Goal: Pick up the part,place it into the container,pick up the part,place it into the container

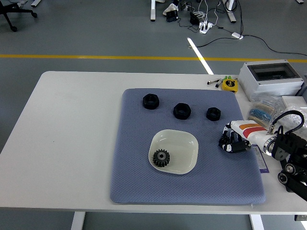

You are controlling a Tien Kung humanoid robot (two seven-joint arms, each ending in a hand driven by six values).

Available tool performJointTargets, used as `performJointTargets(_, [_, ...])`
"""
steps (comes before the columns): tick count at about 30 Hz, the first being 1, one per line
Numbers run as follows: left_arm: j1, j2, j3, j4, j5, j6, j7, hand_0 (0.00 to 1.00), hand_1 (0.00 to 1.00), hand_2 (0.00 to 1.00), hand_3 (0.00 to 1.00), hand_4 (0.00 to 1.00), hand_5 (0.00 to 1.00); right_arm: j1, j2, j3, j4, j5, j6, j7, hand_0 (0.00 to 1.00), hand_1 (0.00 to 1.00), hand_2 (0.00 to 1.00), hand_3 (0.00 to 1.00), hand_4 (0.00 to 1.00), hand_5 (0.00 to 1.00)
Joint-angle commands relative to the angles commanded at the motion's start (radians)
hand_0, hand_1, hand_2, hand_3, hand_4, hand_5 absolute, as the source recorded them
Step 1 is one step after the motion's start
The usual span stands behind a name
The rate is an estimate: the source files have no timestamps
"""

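Observation:
A black gear (161, 157) lies in the pale bowl (184, 143) at the middle of the blue-grey mat (139, 182). Three black nut-like parts sit in a row at the mat's far side: left (150, 101), middle (182, 110), right (213, 113). My right hand (233, 143) hovers low over the mat's right side, to the right of the bowl and below the right part. Its fingers are loosely bent and nothing shows between them. The left arm is out of the picture.
A grey box with a clear lid (271, 78) stands at the table's back right. Beside it are a yellow tape measure (230, 85), pens (214, 81) and bagged small parts (263, 111). The table's left half is bare white.

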Motion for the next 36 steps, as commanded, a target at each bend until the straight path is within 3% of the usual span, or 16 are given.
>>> performJointTargets(11, [-0.002,0.002,0.0,0.0,0.001,-0.003,0.001,0.663,0.543,0.567,0.565,0.647,0.612,-0.01,-0.007,0.023,0.033,-0.016,-0.002,-0.004,0.028,0.152,0.261,0.427,0.691,0.379])
performJointTargets(18, [-0.003,0.004,-0.002,0.0,0.005,-0.007,0.002,0.664,0.543,0.566,0.564,0.647,0.612,-0.014,-0.012,0.045,0.09,-0.039,-0.012,-0.008,0.013,0.145,0.254,0.424,0.676,0.402])
performJointTargets(36, [-0.007,-0.001,0.023,0.003,-0.027,0.016,-0.026,0.666,0.553,0.572,0.564,0.647,0.613,0.004,-0.006,0.026,0.37,-0.174,0.003,-0.041,0.004,0.135,0.247,0.416,0.675,0.395])
